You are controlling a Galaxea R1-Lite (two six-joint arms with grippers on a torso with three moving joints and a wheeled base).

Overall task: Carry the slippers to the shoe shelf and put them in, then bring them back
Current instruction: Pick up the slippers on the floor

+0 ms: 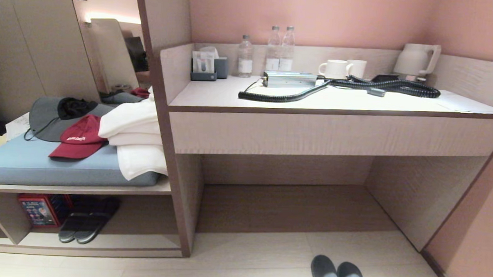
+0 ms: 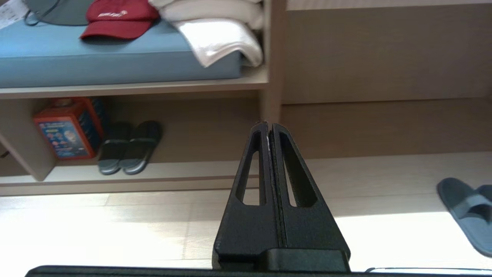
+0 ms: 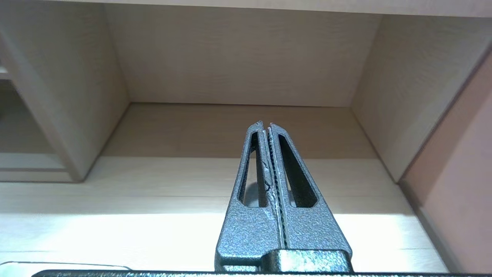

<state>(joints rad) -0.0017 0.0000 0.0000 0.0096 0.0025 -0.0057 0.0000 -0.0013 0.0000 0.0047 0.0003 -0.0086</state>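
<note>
While both claws press together empty | two slippers (image 1: 337,276) on floor | two dark slippers (image 1: 88,222), seemingly, in shoe shelf (image 1: 100,248)

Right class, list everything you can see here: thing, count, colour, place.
slippers: 2, grey-blue, floor before desk
dark slippers: 2, near-black, shoe shelf
box: 1, red, shelf, left of dark slippers
cushion: 1, blue, bench
cap: 1, red, cushion
hat: 1, grey, cushion
towels: stack, white, cushion
bottles: 3, clear, desk
mugs: 2, white, desk
kettle: 1, cream, desk
hose: 1, black, desk
left gripper: shut, empty
right gripper: shut, empty
</note>
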